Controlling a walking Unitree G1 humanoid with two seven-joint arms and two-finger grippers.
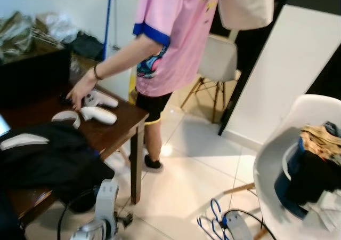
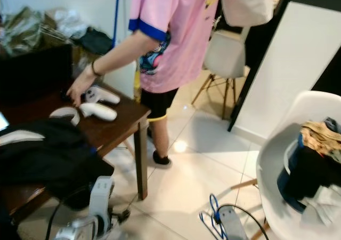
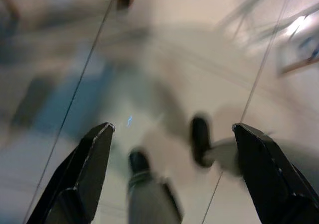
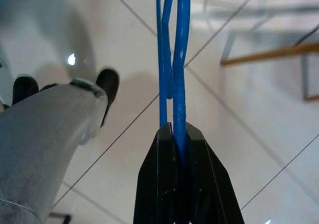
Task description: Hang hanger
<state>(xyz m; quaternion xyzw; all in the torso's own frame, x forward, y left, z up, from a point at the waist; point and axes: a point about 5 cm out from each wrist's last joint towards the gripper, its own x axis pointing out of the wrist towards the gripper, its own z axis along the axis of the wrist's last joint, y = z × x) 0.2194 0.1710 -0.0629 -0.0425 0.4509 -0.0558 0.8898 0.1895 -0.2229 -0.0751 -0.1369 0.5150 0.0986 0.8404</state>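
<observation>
Right gripper: jaws clamped together on the blue hanger, whose thin wire runs out past the fingertips over the tiled floor. In the head views the hanger shows low and near, right of centre, at the bottom edge beside a dark cable.

Left gripper: jaws wide apart, holding nothing, pointed down at the floor. View blurred; the robot's dark feet are just made out below.

Near left: left arm, silver, hanging low in front of the dark wooden table. Black cloth heaped on the near part of the table.

Near right: white chair loaded with a pile of clothes.

Mid left: white controllers on the far corner of the table. A person in a pink shirt stands just beyond that corner, one hand down among the controllers.

Far: second white chair with wooden legs; a white wall section at right; a pale bag hanging at the top.

Progress, judged: pickup is done, hanger secured. Left to do: find a rail or hook, carry the hanger over, raise it and hook it on. No rail can be identified here, so the task is at an early stage.
</observation>
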